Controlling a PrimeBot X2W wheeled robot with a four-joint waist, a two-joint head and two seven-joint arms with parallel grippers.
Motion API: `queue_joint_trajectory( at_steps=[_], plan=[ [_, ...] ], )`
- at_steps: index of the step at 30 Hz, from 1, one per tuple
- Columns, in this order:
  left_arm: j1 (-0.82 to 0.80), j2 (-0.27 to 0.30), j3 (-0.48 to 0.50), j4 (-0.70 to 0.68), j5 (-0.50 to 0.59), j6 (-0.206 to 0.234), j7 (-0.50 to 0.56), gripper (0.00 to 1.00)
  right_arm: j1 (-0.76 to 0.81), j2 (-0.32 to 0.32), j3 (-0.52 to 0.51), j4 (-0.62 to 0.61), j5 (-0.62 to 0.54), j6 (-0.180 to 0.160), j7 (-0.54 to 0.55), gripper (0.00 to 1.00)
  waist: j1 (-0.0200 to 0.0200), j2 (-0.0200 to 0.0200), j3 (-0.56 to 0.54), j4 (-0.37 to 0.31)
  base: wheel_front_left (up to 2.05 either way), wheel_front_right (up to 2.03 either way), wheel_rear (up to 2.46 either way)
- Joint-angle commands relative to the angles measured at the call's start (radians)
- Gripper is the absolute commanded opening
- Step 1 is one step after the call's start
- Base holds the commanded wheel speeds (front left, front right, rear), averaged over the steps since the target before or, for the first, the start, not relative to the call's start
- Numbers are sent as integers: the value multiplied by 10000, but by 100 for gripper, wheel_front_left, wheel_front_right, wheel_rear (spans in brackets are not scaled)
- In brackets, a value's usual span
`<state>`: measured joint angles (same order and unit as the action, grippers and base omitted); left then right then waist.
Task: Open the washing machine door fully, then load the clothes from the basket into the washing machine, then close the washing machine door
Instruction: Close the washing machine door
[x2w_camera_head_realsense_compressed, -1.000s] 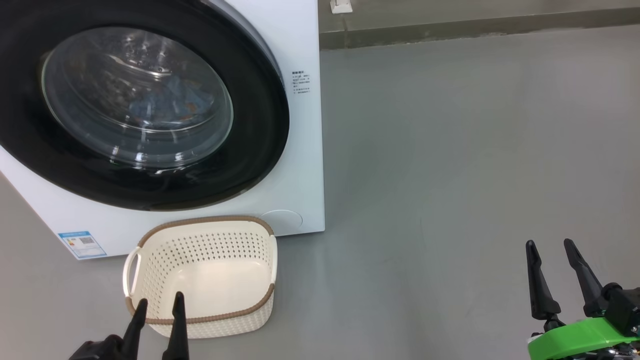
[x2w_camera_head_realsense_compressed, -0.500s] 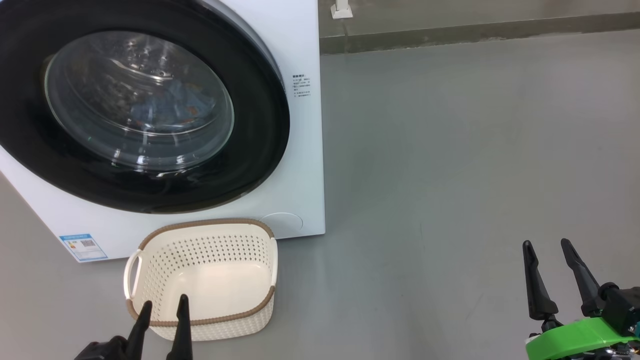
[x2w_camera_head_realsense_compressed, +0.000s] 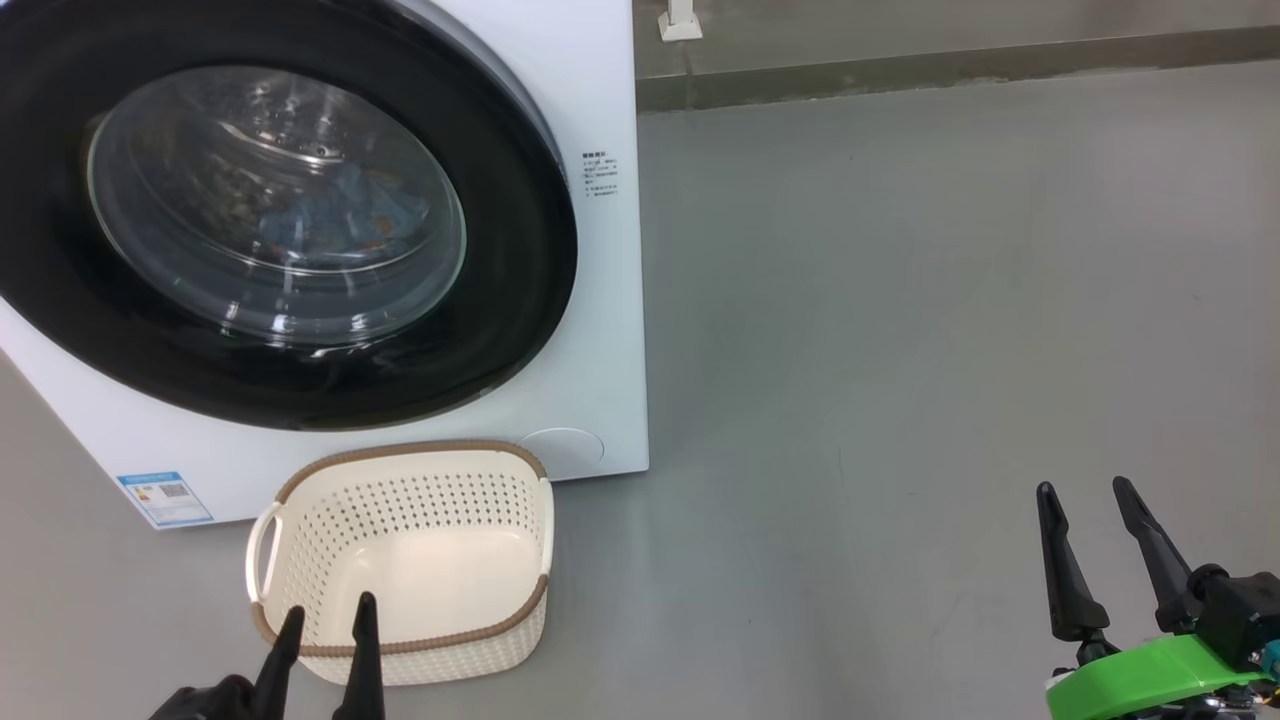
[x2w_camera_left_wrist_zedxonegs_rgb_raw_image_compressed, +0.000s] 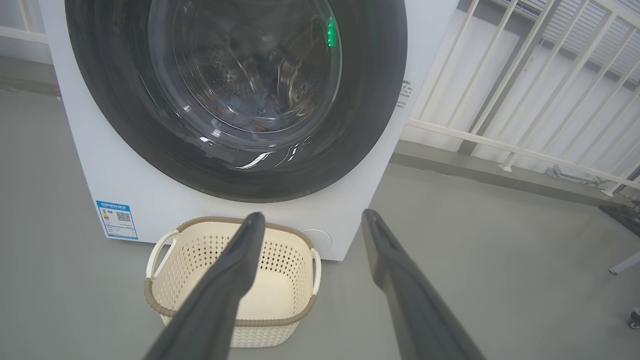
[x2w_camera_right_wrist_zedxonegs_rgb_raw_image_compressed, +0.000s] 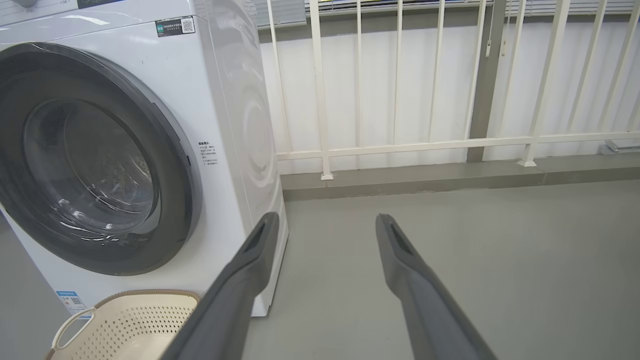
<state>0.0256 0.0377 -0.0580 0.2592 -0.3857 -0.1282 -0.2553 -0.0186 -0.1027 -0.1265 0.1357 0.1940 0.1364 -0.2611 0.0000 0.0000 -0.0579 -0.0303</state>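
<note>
Upper left: the washing machine (x2w_camera_head_realsense_compressed: 600, 300), its door (x2w_camera_head_realsense_compressed: 520, 250) shut. The basket (x2w_camera_head_realsense_compressed: 410, 447) stands just below it, with the clothes (x2w_camera_head_realsense_compressed: 340, 215) behind the glass. The left gripper (x2w_camera_head_realsense_compressed: 330, 605), fingers spread wide and empty, overlaps the basket's near rim. The right gripper (x2w_camera_head_realsense_compressed: 1083, 485), likewise spread and empty, is lower right, well apart.

Floor (x2w_camera_head_realsense_compressed: 900, 350): smooth grey, matt, a few faint marks. A low grey kerb (x2w_camera_right_wrist_zedxonegs_rgb_raw_image_compressed: 450, 177) runs along its far edge. A white metal railing (x2w_camera_right_wrist_zedxonegs_rgb_raw_image_compressed: 317, 75) stands on the kerb, upright bars crossed by one horizontal rail. Post foot (x2w_camera_right_wrist_zedxonegs_rgb_raw_image_compressed: 326, 176) sits on the kerb top. Pale wall (x2w_camera_right_wrist_zedxonegs_rgb_raw_image_compressed: 420, 75) behind the bars. Left wrist view: small caster (x2w_camera_left_wrist_zedxonegs_rgb_raw_image_compressed: 634, 320) on the floor at the right edge.
</note>
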Motion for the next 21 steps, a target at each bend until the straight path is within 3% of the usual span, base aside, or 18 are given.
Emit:
queue_joint_trajectory(
  at_steps=[1, 21],
  plan=[
    [-104, 125, 301, -188, -54, -23, -65, 100, -167, -183, 288, -230, -68, -57, -7, 100, 0, 0, -10, -8, 0, 0, 0],
    [-51, 125, 156, -254, -108, -24, -65, 100, -185, -148, 371, -220, -76, -57, -7, 100, 0, 0, -18, 2, 0, 0, 0]
  ],
)
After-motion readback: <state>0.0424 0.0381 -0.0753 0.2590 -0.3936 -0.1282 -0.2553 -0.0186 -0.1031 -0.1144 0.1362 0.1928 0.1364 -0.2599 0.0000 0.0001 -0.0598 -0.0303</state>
